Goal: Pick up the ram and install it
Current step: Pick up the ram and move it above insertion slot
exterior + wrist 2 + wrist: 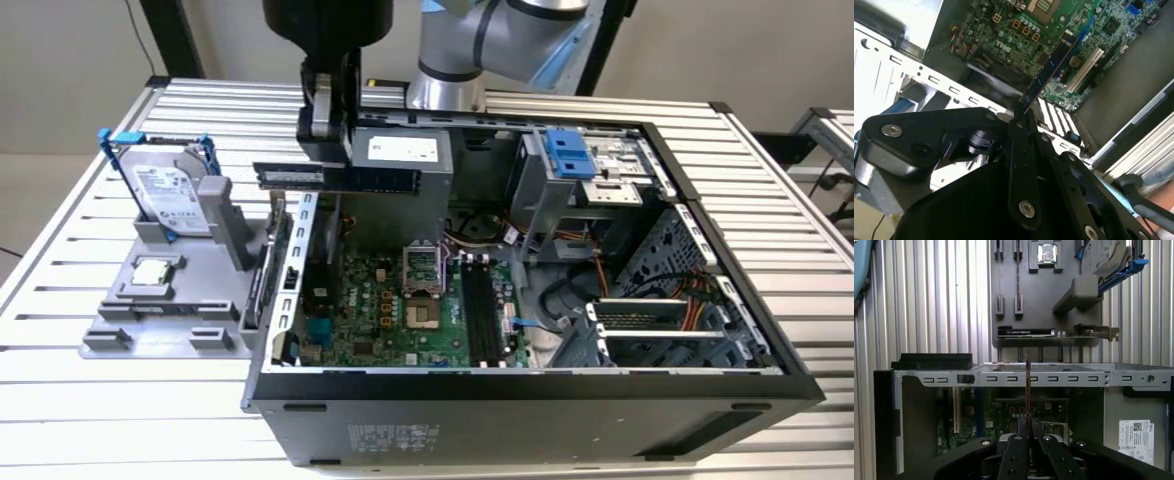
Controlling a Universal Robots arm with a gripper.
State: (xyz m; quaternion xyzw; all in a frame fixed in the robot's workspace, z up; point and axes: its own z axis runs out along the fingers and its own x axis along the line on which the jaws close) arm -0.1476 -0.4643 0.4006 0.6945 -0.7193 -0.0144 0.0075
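The black metal gripper (pixel 324 158) is pressing its fingers together on the ram (pixel 380 180), a long, thin dark-blue circuit-board stick lined with dark chips. It is holding the stick in the air above the open black steel computer case (pixel 534 392). The fingers are gripping the stick near its middle, so both ends are jutting out sideways from the gripper, and its long axis is running level across the exterior view. In both wrist views the stick is showing edge-on, a thin blade reaching out past the fingertips.

The long black memory slots (pixel 481 310) on the glossy green motherboard (pixel 380 300) are lying well below the gripper, off toward the exterior view's right. Their long axis appears to be running crosswise to the stick's.

On the gripper's other side, a grey plastic holder (pixel 147 330) is resting on the ribbed metal surface (pixel 67 180). It is carrying a silver hard drive in a blue-edged frame (pixel 167 195) and a small square silver chip (pixel 154 270).
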